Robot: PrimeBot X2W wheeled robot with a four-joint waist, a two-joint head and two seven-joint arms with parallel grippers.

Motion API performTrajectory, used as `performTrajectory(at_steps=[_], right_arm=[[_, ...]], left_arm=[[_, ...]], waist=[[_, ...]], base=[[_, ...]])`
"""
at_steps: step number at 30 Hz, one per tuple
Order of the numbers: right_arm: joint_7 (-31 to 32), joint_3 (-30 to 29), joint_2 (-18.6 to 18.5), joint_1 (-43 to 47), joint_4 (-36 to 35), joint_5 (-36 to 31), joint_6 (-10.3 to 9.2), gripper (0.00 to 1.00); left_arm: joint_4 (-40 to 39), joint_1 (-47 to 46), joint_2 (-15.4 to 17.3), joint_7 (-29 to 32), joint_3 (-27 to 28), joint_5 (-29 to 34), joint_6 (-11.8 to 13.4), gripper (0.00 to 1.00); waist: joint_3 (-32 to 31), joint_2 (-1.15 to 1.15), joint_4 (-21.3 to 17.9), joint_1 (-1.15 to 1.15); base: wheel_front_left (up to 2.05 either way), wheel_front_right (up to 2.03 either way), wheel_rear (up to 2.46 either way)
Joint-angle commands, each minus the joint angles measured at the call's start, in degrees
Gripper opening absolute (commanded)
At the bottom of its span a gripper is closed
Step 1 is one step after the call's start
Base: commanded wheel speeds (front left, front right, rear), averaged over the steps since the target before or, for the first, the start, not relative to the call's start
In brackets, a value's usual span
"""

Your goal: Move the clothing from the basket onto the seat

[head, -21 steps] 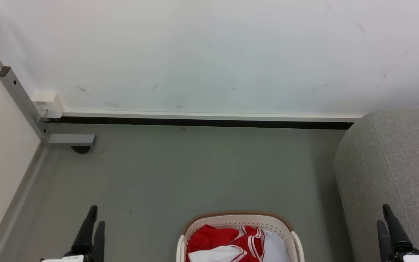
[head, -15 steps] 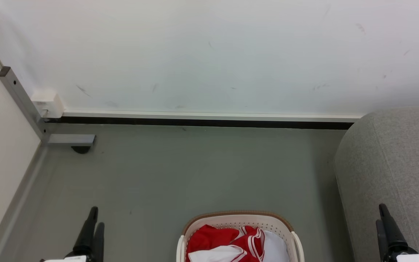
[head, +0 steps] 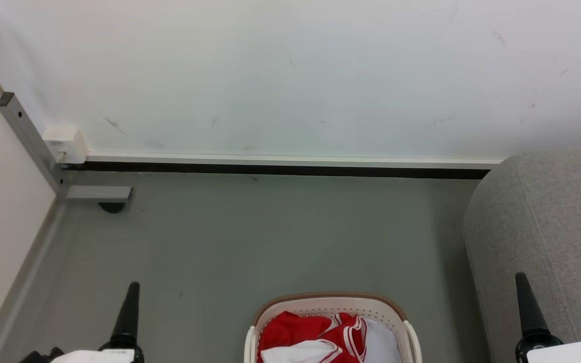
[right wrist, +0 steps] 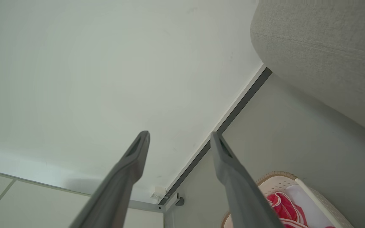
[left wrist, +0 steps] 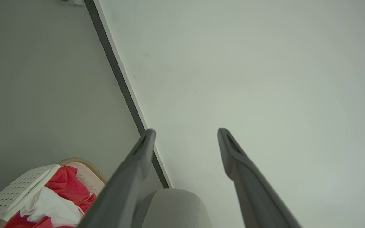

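The clothes (head: 315, 335) are lying bunched in the basket (head: 330, 298), with red folds, white striped trim and a white panel showing on top. The basket is sitting on the floor (head: 270, 237) at the near edge of my head view, about midway between the two arms, with the far curve of its brown rim turning toward the wall (head: 290, 75). The seat (head: 547, 227) is standing to the right of the basket, with a strip of floor lying between them, and its rounded grey end is reaching back toward the wall. I am holding the left gripper (left wrist: 186, 130) released, its two fingers spreading wide with nothing between them. It is hovering over the floor to the left of the basket, well apart from the rim. The right gripper (right wrist: 179, 133) is likewise standing released and empty, hanging near the seat's side to the right of the basket. A dark skirting (head: 280, 170) is running along the foot of the far wall. In the far left corner a grey metal post (head: 27, 132) is rising along the wall, with a small white box (head: 65, 142) sitting just beside it.
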Motion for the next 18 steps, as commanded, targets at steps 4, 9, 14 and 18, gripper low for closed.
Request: performTrajectory(at_steps=[4, 9, 14, 18], right_arm=[[-1.5, 1.1, -0.5, -1.9, -1.7, -6.5, -0.03, 1.0], [-2.6, 2.2, -0.9, -2.1, -1.9, -12.2, -0.03, 1.0], [-3.6, 3.1, -1.4, -2.5, -2.1, -17.6, -0.04, 1.0], [-4.4, 3.9, -1.9, -2.7, -2.0, -21.7, -0.04, 1.0]], left_arm=[[-1.6, -1.2, 0.5, -1.3, -0.1, 5.8, 0.7, 1.0], [-2.3, -1.2, 0.5, -2.4, -0.1, 11.3, 1.2, 1.0], [-2.7, -1.0, 0.6, -3.5, -0.1, 16.6, 1.5, 1.0], [-2.9, -0.8, 0.6, -4.2, 0.0, 20.7, 1.6, 1.0]], waist=[[0.0, 0.0, -0.1, 0.0], [0.0, 0.0, -0.1, 0.0], [0.0, 0.0, -0.2, 0.0], [0.0, 0.0, -0.2, 0.0]], base=[[0.0, 0.0, 0.0], [0.0, 0.0, 0.0], [0.0, 0.0, 0.0], [0.0, 0.0, 0.0]])
